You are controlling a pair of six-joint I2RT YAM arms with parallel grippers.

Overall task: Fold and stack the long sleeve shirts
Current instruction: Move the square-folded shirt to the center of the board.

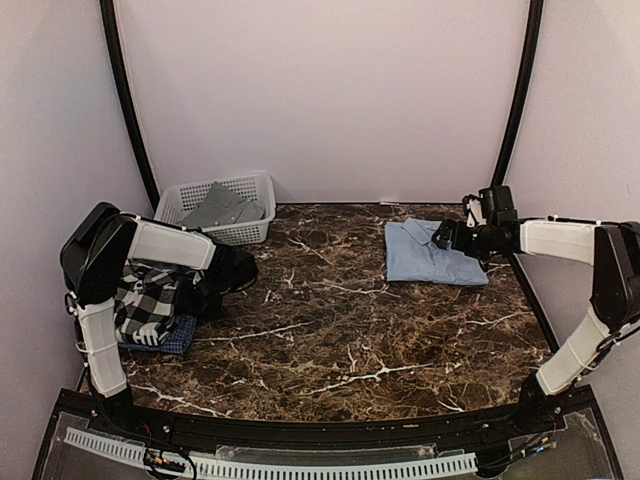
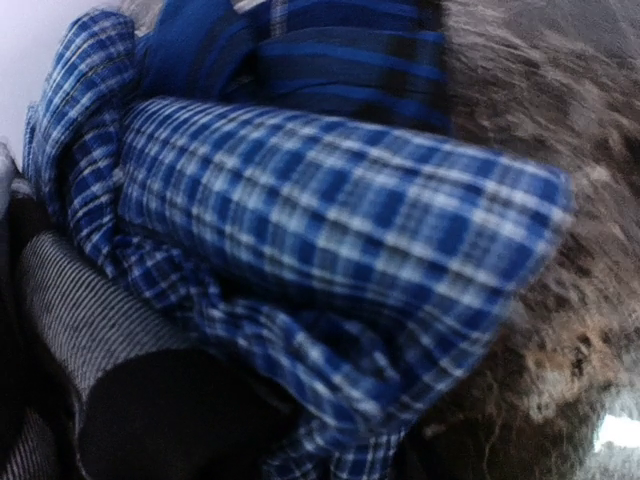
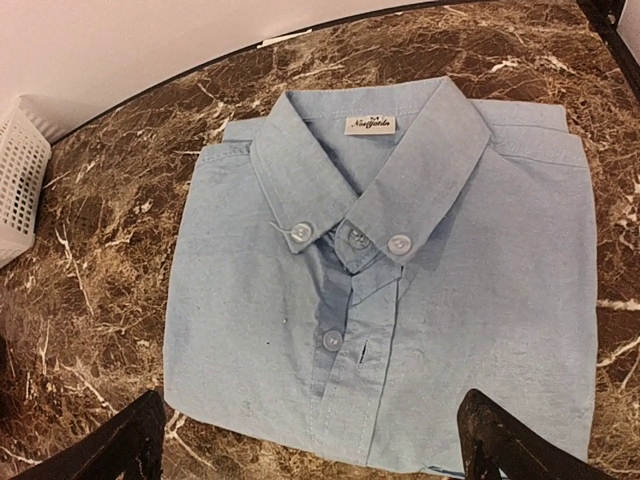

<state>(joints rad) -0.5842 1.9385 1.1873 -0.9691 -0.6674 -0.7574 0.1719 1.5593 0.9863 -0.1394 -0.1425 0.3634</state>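
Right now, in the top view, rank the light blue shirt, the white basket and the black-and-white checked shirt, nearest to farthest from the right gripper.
1. light blue shirt, right side, just below the right gripper.
2. white basket, back left.
3. black-and-white checked shirt, at the left edge, nearer the front.

Light blue shirt; blue-white checked shirt; black-white checked shirt; brown white-veined marble table; white basket.
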